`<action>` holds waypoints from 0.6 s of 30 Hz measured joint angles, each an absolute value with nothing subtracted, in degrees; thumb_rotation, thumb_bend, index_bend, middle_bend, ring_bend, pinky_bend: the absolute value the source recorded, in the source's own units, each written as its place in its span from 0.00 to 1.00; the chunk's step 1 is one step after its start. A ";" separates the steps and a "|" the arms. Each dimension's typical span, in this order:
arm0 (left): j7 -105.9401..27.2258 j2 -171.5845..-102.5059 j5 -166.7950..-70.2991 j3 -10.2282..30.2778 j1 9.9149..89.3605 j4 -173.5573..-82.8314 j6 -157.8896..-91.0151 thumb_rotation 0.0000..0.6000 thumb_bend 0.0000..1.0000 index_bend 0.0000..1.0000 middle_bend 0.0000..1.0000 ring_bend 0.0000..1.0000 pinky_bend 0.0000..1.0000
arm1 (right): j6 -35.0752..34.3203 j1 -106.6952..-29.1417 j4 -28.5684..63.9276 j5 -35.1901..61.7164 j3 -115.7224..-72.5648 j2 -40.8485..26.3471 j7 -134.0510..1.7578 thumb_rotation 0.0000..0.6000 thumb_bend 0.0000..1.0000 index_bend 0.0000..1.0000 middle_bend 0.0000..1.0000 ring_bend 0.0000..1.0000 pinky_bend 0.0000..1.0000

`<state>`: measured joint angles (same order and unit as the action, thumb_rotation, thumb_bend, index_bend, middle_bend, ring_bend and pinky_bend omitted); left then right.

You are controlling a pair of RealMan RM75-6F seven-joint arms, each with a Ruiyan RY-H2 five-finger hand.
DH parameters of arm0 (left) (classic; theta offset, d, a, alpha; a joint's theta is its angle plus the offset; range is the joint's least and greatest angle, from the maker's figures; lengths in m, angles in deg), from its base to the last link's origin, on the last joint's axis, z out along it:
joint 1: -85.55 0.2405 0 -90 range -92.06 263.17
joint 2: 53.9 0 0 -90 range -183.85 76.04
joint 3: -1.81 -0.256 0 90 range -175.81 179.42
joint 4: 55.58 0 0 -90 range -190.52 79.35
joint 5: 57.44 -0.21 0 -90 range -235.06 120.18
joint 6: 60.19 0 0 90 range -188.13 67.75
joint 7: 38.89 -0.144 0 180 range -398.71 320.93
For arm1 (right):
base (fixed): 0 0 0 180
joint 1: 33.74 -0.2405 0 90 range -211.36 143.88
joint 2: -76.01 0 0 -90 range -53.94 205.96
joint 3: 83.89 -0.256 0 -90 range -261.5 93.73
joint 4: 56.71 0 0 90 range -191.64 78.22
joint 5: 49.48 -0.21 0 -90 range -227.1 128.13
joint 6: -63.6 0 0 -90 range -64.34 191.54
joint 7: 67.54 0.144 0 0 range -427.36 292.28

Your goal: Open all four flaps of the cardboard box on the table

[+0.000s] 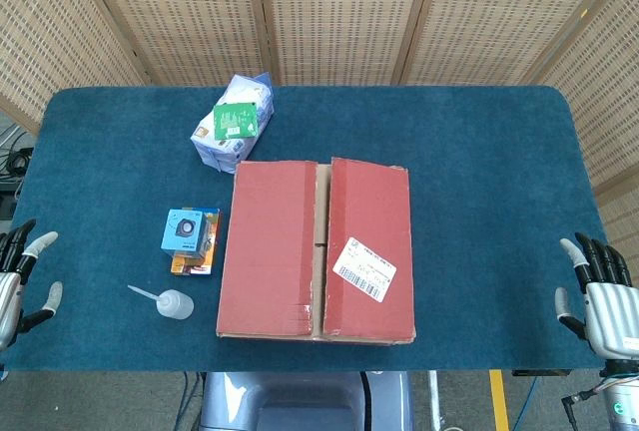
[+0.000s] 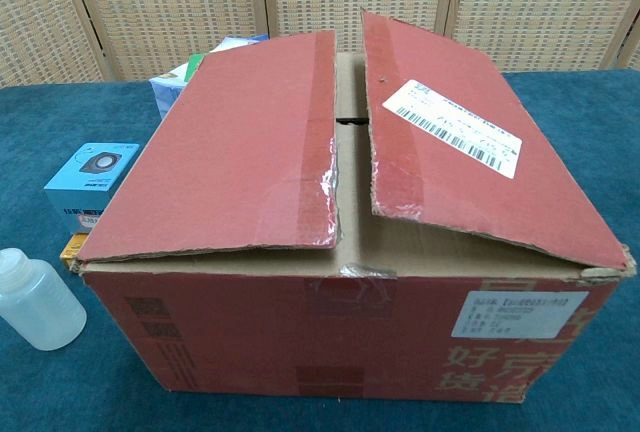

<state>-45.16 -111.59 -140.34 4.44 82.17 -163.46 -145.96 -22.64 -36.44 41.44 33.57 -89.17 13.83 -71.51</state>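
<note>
A red cardboard box (image 1: 315, 249) (image 2: 350, 242) stands in the middle of the blue table near the front edge. Its two long top flaps lie nearly closed, with a narrow gap between them. The left flap (image 2: 235, 147) is almost flat. The right flap (image 2: 470, 142), carrying a white barcode label (image 1: 363, 268), is raised slightly at its inner edge. My left hand (image 1: 18, 286) hovers at the table's left front corner, fingers spread, holding nothing. My right hand (image 1: 599, 296) is at the right front corner, also spread and empty. Neither hand appears in the chest view.
A white and blue bag with a green packet (image 1: 233, 124) lies behind the box on the left. A small blue carton (image 1: 188, 231) (image 2: 92, 180) on an orange item sits left of the box. A clear squeeze bottle (image 1: 170, 302) (image 2: 38, 299) lies near the front left.
</note>
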 measured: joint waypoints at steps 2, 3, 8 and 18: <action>-45.31 -111.63 -140.29 4.49 82.12 -163.57 -145.94 1.00 0.47 0.14 0.00 0.00 0.00 | -22.63 -36.45 41.46 33.60 -89.16 13.88 -71.45 1.00 0.59 0.10 0.05 0.00 0.05; -45.34 -111.64 -140.27 4.49 82.12 -163.56 -145.93 1.00 0.47 0.14 0.00 0.00 0.00 | -22.61 -36.45 41.46 33.65 -89.14 13.91 -71.40 1.00 0.59 0.10 0.05 0.00 0.05; -45.44 -111.68 -140.43 4.30 82.22 -163.63 -145.94 1.00 0.47 0.14 0.00 0.00 0.00 | -22.54 -36.44 41.34 33.77 -89.04 14.01 -71.14 1.00 0.59 0.10 0.05 0.00 0.05; -45.01 -111.77 -141.14 3.87 82.47 -162.98 -146.08 1.00 0.47 0.14 0.00 0.00 0.00 | -22.82 -36.37 41.18 34.71 -88.79 14.27 -70.21 1.00 0.62 0.10 0.05 0.00 0.05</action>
<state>-45.01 -111.77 -141.14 3.87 82.47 -162.98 -146.08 -22.82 -36.37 41.18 34.71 -88.79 14.27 -70.21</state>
